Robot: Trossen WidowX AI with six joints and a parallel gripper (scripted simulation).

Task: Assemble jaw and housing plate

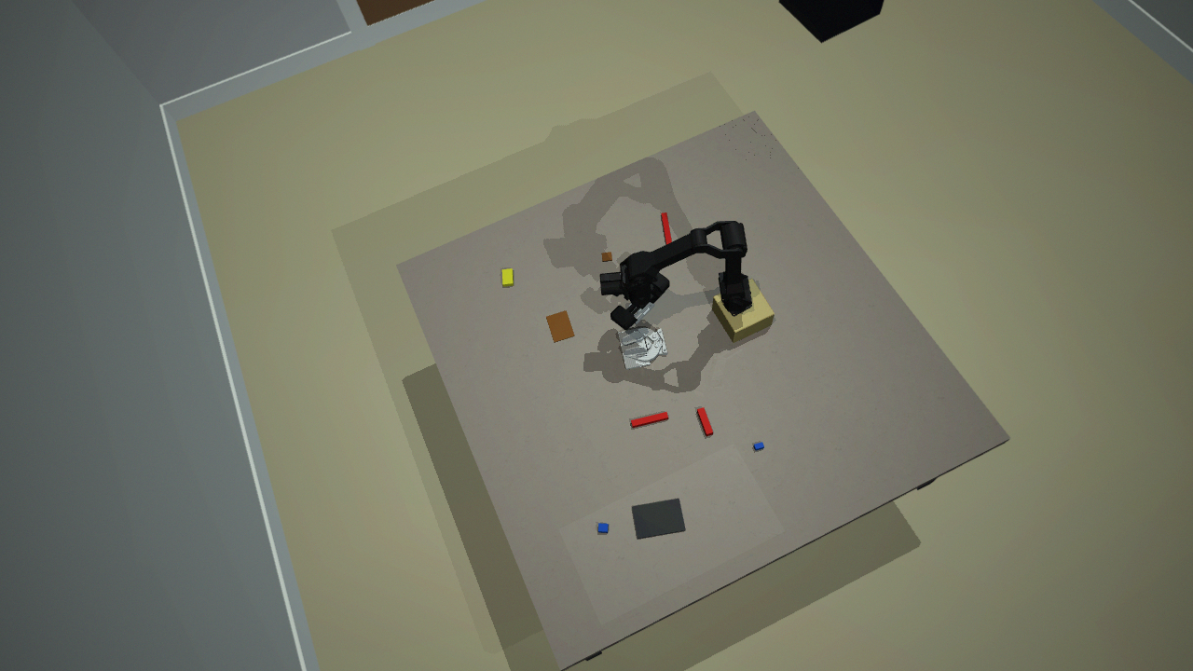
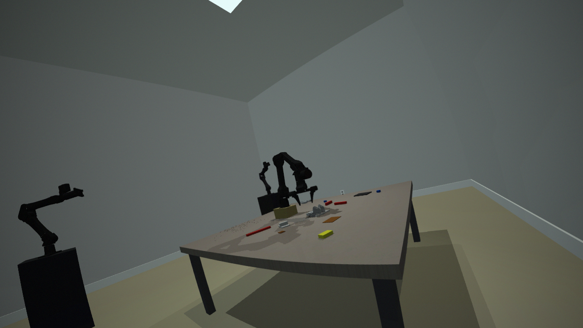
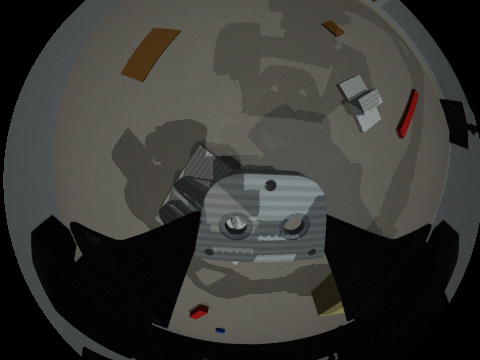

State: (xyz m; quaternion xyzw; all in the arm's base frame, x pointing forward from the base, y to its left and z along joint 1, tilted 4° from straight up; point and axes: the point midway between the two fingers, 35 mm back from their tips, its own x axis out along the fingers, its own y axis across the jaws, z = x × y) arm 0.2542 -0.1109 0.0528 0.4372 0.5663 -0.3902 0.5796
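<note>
My gripper is shut on the grey housing plate, one finger at each side. The plate shows two large round holes and several small ones in the wrist view. It is held in the air above the table. The pale grey base with the jaws sits on the table below, beyond the plate's left edge in the wrist view. The plate partly hides it there. Two jaws stand side by side on the base; whether the teeth mesh cannot be told.
A light grey stand is on the table. Also there are a brown sheet, a yellow block, several red bars, blue blocks, a dark panel and the arm's tan pedestal.
</note>
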